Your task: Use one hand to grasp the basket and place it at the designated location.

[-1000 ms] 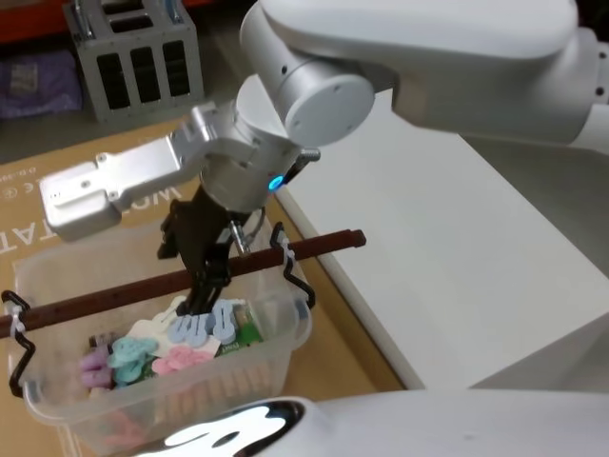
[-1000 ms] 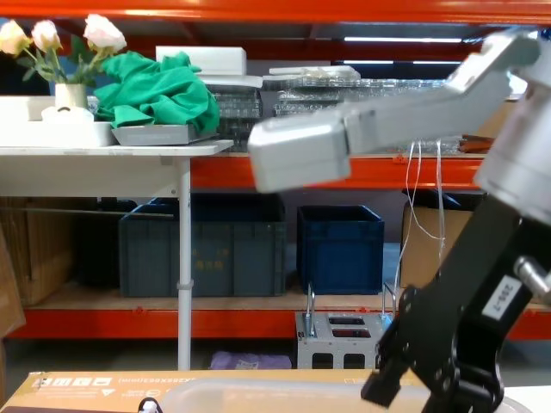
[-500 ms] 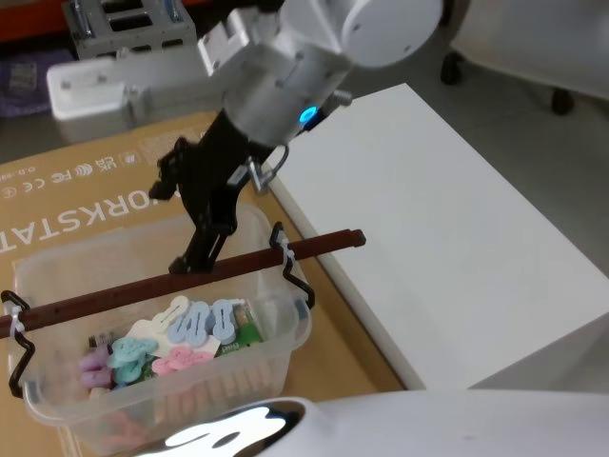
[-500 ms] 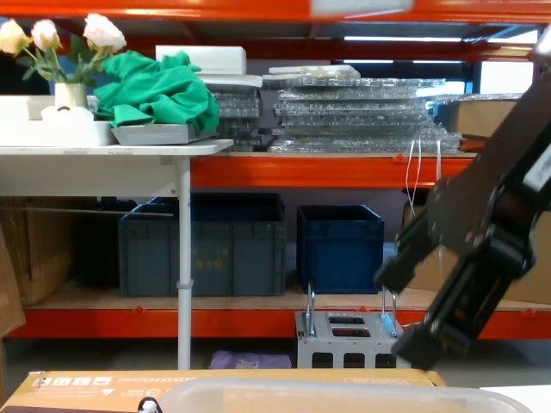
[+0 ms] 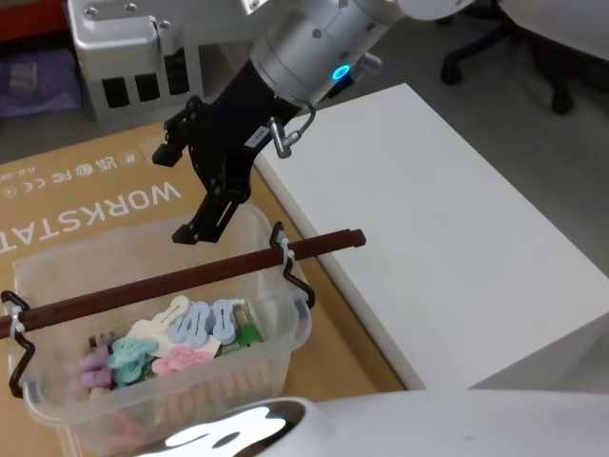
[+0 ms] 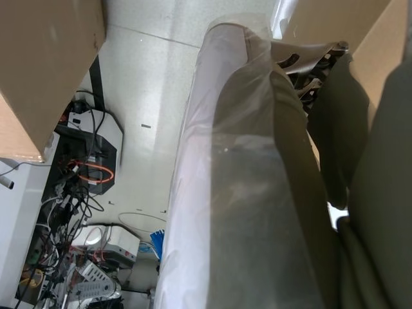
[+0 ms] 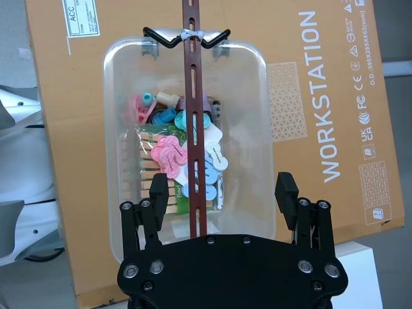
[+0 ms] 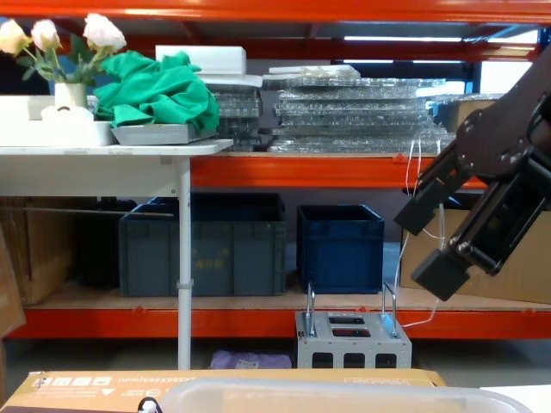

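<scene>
on top of a cardboard box (image 5: 86, 205) printed "workstation" sits the basket (image 5: 290, 328), a translucent tub, upright. a brown bar (image 5: 143, 289) lies across its rim from end to end, tied to black wire hooks (image 5: 293, 271). inside lie pastel clips (image 5: 195, 328) in pink, blue, teal, purple and white, beside a green packet (image 5: 249, 333). the right gripper (image 5: 179, 193) hangs above the basket's far rim, touching nothing, its black fingers (image 7: 158, 188) spread wide to either side of the bar. a white table (image 5: 428, 238) stands just beside the box. behind, orange shelving (image 8: 301, 170) holds dark blue crates (image 8: 340, 245). a side table (image 8: 103, 151) carries a green cloth (image 8: 159, 90) and flowers (image 8: 52, 34).
</scene>
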Controlling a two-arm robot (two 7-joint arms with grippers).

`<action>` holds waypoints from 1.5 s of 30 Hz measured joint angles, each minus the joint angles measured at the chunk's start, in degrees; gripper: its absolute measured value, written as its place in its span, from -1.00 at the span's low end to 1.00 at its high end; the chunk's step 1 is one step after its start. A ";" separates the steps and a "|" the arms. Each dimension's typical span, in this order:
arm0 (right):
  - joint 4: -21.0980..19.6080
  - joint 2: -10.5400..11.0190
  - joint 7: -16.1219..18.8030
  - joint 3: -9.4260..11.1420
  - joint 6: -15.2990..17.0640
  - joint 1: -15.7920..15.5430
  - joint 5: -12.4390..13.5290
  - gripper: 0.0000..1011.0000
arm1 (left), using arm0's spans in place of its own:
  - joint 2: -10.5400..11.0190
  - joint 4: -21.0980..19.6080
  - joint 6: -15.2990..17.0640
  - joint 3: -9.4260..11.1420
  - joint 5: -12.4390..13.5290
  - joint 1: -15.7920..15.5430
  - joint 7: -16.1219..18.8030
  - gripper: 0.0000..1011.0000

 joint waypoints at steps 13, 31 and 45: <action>3.14 -3.46 1.82 -0.25 0.25 -1.31 -1.72 0.98 | 0.00 0.00 0.00 0.00 0.00 0.00 0.00 -1.00; 9.04 -10.64 3.94 -6.37 2.36 -1.51 -7.03 0.98 | 0.00 0.00 0.00 0.00 0.00 0.00 0.00 -1.00; 12.19 -14.51 4.47 -11.43 3.71 -1.60 -10.48 0.98 | 0.00 0.00 0.00 0.00 0.00 0.00 0.00 -1.00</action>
